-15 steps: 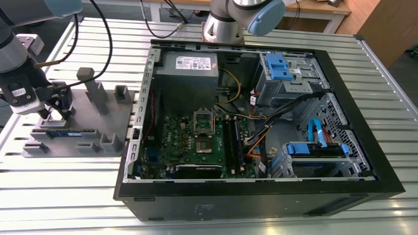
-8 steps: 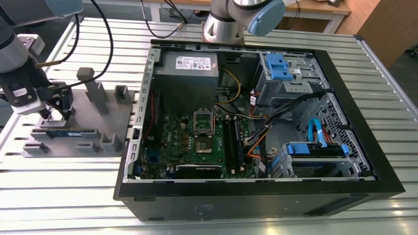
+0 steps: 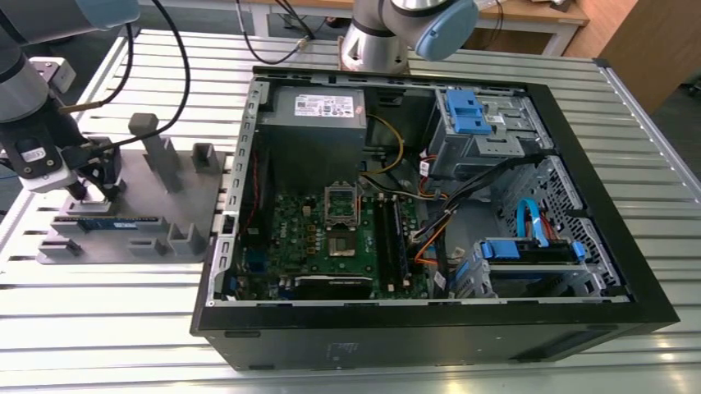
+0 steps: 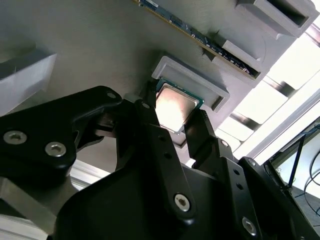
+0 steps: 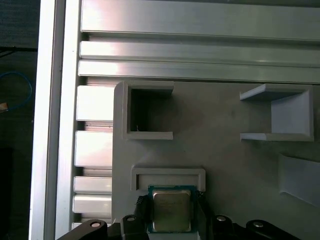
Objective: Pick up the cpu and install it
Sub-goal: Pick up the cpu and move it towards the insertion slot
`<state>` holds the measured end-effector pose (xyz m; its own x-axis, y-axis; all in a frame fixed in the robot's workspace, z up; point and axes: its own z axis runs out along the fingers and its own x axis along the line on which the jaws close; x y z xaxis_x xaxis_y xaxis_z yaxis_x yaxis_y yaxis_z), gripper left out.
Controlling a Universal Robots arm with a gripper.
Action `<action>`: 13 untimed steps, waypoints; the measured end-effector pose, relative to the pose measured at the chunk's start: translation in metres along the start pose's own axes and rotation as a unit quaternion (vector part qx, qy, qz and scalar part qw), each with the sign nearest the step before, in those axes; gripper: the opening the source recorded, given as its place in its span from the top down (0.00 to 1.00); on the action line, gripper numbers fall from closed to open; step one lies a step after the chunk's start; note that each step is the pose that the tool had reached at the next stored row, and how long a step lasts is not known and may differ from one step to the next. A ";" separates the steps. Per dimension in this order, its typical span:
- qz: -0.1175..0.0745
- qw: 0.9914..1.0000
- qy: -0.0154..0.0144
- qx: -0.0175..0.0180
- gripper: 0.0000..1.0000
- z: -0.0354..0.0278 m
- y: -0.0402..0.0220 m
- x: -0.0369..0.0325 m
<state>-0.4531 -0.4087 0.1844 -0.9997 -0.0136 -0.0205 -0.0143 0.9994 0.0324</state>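
arm: silver-grey round metal arm tubes (image 3: 378,45), pale blue joint caps (image 3: 444,29) | wrist: white boxy block (image 3: 49,176) just above the matte black two-finger gripper (image 4: 174,107) (a small sticker beside it) | cable: thin black cable (image 3: 186,74) arcing above the gripper | fingers: slim black jointed fingers (image 4: 160,145), silver round-head screws (image 4: 181,201) behind the gripper's tips

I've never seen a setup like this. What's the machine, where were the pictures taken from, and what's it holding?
It is a robot arm ending in a gripper, a two-fingered clamp. The exterior view looks from off the arm at a metal table carrying an open computer case and a grey holder plate with a memory stick. Both wrist views come from cameras riding on the arm. There its fingers appear to pinch the cpu, a small silvery chip, lying on that plate.
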 end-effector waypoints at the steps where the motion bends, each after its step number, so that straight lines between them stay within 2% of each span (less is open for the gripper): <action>1: 0.000 1.000 0.000 0.000 0.53 0.0000 0.0000 0.0000; 10: 0.000 1.000 0.000 0.000 0.53 -0.0001 0.0000 -0.0003; 13: 0.000 1.000 0.000 0.000 0.53 -0.0037 0.0001 -0.0004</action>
<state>-0.4528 -0.4087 0.1881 -0.9997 -0.0136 -0.0207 -0.0143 0.9994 0.0325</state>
